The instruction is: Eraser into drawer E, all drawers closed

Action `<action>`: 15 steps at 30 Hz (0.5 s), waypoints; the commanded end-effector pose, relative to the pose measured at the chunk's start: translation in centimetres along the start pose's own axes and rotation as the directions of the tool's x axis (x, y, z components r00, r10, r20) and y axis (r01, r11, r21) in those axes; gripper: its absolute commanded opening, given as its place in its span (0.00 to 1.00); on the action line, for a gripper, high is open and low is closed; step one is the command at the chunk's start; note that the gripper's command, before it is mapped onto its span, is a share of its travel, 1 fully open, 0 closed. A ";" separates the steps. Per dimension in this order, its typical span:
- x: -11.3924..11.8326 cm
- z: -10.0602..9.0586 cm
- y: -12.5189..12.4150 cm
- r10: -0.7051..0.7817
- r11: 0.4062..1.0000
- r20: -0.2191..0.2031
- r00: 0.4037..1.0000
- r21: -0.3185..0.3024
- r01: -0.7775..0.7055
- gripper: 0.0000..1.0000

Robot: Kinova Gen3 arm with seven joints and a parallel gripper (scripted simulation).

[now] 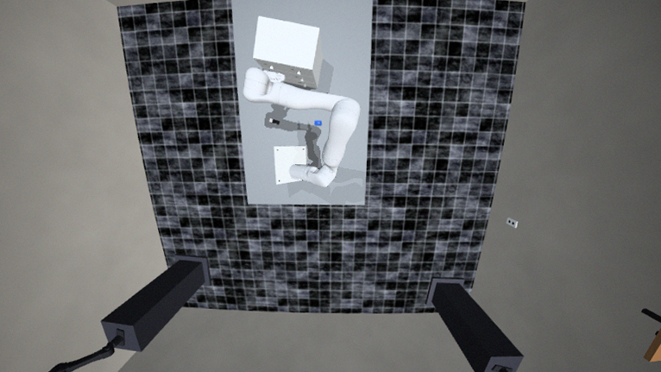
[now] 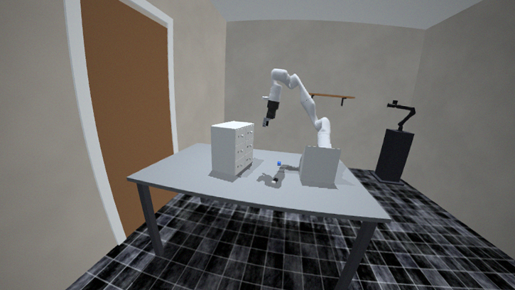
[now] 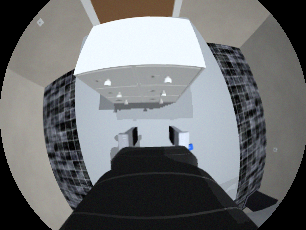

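Note:
The white chest (image 1: 286, 42) (image 2: 223, 150) (image 3: 140, 42) stands upright on the table. Its front shows six knobbed drawers in two columns of three, all looking pushed in; their letters cannot be read. A small black-and-white block (image 1: 275, 121) (image 2: 275, 180), which looks like the eraser, lies on the table in front of the chest, in the arm's shadow. It cannot be made out in the wrist view. My gripper (image 2: 265, 122) (image 3: 153, 133) is open and empty, high above the table in front of the chest, about level with its top. The arm hides the fingers in the top view.
A small blue object (image 1: 317, 122) (image 2: 279, 163) (image 3: 190, 147) lies on the table, to the right of the black-and-white block in the top view. A large white box (image 1: 283, 165) (image 2: 318, 166) stands beside the arm's base, across from the chest's front.

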State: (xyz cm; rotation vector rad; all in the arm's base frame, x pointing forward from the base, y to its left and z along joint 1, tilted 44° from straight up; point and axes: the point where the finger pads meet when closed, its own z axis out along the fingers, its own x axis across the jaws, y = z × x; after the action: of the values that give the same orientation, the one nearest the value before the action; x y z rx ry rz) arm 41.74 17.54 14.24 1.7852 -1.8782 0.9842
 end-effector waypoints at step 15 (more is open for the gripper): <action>-0.1 -0.9 0.2 0.007 0.995 0.004 1.000 -0.100 -0.006 1.00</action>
State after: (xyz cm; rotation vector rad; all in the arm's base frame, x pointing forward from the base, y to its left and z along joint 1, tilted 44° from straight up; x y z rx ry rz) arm 41.29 18.16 14.75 1.7280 -1.8986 0.8778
